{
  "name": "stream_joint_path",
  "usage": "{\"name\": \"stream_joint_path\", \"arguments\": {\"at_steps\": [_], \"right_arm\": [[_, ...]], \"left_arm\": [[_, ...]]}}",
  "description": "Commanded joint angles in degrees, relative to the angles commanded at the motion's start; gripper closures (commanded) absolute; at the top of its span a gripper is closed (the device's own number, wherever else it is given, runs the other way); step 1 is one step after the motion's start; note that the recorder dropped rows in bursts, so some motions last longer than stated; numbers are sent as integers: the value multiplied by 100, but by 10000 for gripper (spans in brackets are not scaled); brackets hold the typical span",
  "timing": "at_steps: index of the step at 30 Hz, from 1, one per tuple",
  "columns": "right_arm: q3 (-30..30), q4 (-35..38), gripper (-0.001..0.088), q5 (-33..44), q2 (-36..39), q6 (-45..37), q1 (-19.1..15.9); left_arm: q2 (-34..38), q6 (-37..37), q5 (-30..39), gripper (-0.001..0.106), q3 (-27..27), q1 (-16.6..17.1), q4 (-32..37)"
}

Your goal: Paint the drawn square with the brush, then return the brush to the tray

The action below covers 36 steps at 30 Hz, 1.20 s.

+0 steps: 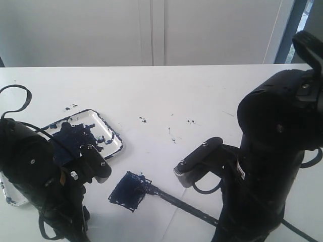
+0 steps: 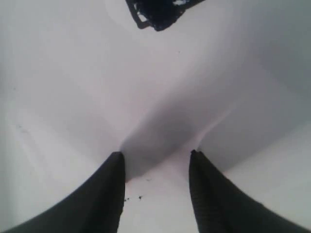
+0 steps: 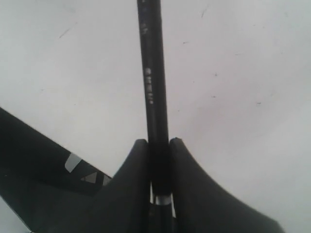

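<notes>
Presently, right gripper (image 3: 158,144) grips the brush (image 3: 151,73), shaft projecting ahead of its jaws; left gripper (image 2: 156,158) stands parted, the drawn square (image 2: 158,12) ahead, dark-smeared. The tray (image 1: 115,135) holds a paint blob (image 1: 73,137).

White bench (image 1: 212,96), smooth and pale. Scattered over its middle, small dark paint flecks (image 1: 143,120). At left, rounded white tray (image 1: 113,131) with raised rim, blotched dark blue. Just beside the tray, nearer the front, drawn square (image 1: 128,190) smeared dark blue, apart from the rim.
</notes>
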Motion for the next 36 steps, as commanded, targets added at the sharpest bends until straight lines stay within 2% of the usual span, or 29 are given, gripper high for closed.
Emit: {"name": "stream_joint_path", "arguments": {"at_steps": [24,36], "right_arm": [[0,-131,868,-144,0,0,0],[0,-128,868,178,0,-12,0]], "left_arm": [[0,0,0,570,0,0,0],[0,0,0,570,0,0,0]]}}
